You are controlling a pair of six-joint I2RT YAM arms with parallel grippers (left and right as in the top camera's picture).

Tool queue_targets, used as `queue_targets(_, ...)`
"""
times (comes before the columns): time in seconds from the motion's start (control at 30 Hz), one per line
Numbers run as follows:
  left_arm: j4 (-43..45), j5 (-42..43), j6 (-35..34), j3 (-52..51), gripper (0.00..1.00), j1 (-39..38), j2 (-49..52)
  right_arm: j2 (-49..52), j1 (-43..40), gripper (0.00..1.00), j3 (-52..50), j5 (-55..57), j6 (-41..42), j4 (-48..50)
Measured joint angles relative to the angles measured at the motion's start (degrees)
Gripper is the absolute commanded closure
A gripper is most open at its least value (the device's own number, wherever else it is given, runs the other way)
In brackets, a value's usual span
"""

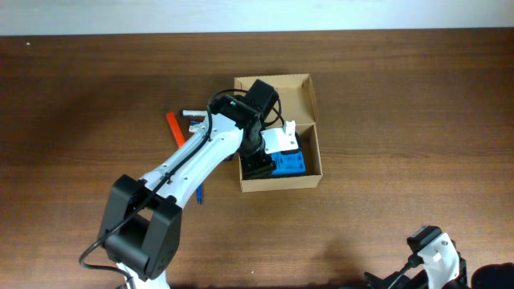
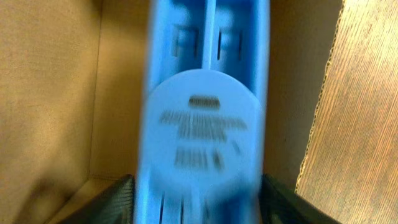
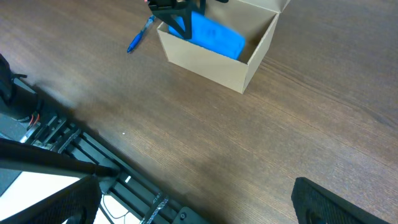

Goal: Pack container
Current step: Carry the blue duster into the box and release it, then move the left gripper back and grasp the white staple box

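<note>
Tan cardboard surrounds the left tool [image 2: 199, 200] on every side: it reaches down inside the small, plain, rectangular cardboard container [image 1: 281, 185], whose hinged flap lid stands open on the far side of the tool. The coming move turns on that enclosure. The container's floor is right under the fingers and its walls stand close on both flanks, so I judge that the only free way out is straight up. Between the dark fingers [image 2: 121, 202] lies a flat blue plastic piece with a round lettered disc [image 2: 202, 137]. Its long axis runs straight ahead from the tool along the container's floor, roughly parallel to the side walls. The fingers stand partly spread, just beside the piece's two long edges. The wrist view is blurred, so I cannot tell whether the pads press on the piece or stand just clear of it. The left arm is by far the nearer. The right tool [image 3: 196, 186] hangs well apart from the container at the near edge of the wooden table [image 1: 401, 120], its fingers spread wide with nothing between them. From there the container sits ahead and slightly to the left, its light brown outer walls clean and unmarked and its corners square. A slim orange pen [image 1: 175, 128] and a slim blue pen [image 1: 199, 194] lie on the table outside the container, beside the left arm, not yet packed.
</note>
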Motion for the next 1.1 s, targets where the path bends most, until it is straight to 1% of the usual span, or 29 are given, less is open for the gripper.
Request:
queue_targets(0.1,0.0,0.1,0.0,0.0,0.30,0.0,0.0,0.0,0.0,0.01,0.0,0.0,0.0,0.0)
queue_targets(0.37,-0.1,0.1,-0.9,0.1,0.30,0.0,0.0,0.0,0.0,0.01,0.0,0.0,0.0,0.0)
queue_targets(0.5,-1.2,-0.2,-4.1,3.2,0.31,0.0,0.0,0.0,0.0,0.01,0.0,0.0,0.0,0.0)
queue_targets(0.63,-1.4,-4.8,-9.2,7.4,0.32,0.0,-1.7,0.0,0.0,0.01,0.0,0.0,0.0,0.0)
queue_targets(0.7,-0.9,-8.8,-12.6,8.1,0.31,0.0,-4.4,0.0,0.0,0.01,0.0,0.0,0.0,0.0)
queue_targets(0.83,2.1,-16.0,-23.6,8.5,0.31,2.4,-9.8,0.0,0.0,0.01,0.0,0.0,0.0,0.0)
queue_targets(0.9,2.4,-17.6,-30.3,8.7,0.31,5.4,-11.5,0.0,0.0,0.01,0.0,0.0,0.0,0.0)
queue_targets(1.1,1.9,-19.2,-54.6,8.8,0.31,15.9,-12.1,0.0,0.0,0.01,0.0,0.0,0.0,0.0)
